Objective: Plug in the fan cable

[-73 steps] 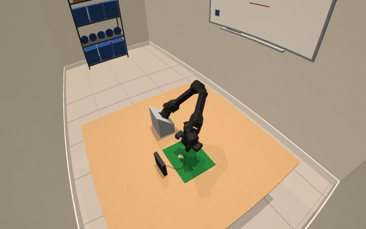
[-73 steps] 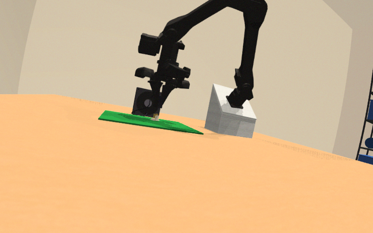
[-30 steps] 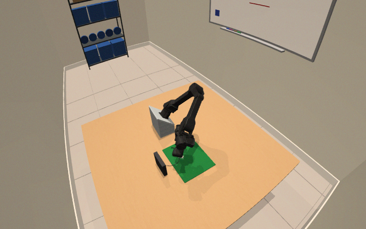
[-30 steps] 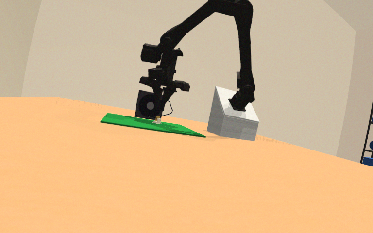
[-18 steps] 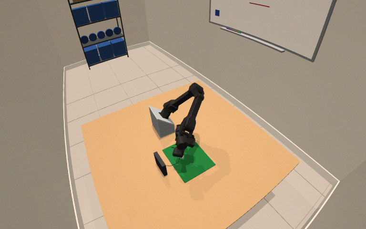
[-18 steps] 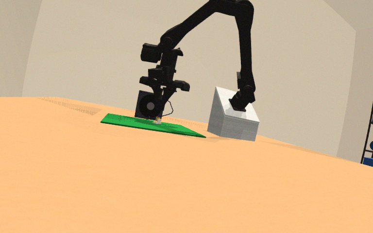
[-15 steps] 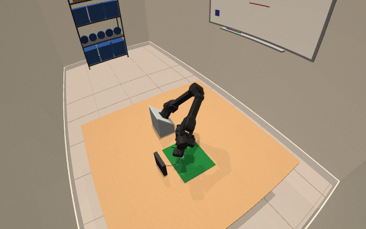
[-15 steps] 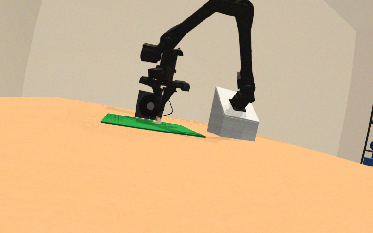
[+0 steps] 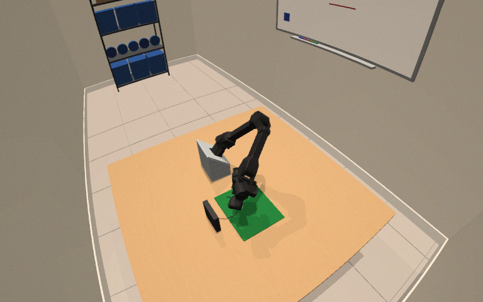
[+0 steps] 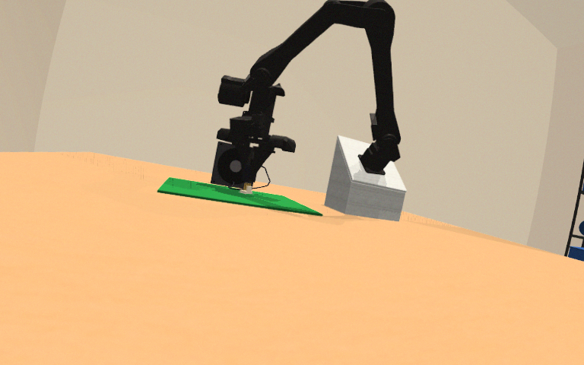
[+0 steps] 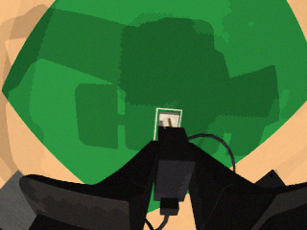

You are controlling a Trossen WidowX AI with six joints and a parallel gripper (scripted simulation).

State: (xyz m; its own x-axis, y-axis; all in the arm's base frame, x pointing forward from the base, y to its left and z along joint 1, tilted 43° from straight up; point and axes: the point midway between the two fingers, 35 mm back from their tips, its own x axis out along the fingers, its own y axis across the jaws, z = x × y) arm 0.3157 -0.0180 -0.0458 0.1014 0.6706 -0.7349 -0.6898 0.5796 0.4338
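Observation:
My gripper (image 10: 252, 178) (image 11: 171, 148) is shut on the dark fan plug (image 11: 176, 177). Its fingertips are hidden in the top view. The plug's tip is just over or at the white four-pin header (image 10: 245, 192) (image 11: 168, 118), overlapping the header's near part in the wrist view. Part of the header and a pin show beyond the tip; contact and depth cannot be told. The header stands on the green board (image 9: 265, 217) (image 10: 193, 192) (image 11: 269, 38). The thin black cable (image 9: 227, 218) (image 10: 269, 174) (image 11: 229, 148) loops beside the fingers and leads to the fan (image 9: 211, 216) (image 10: 223, 165).
The black fan stands upright beside the board's left edge in the top view. The grey wedge-shaped base (image 9: 216, 171) (image 10: 372, 200) carries the arm behind the board. All stand on the orange table top (image 9: 160, 213) (image 10: 258, 279). The arm's shadow falls across the board.

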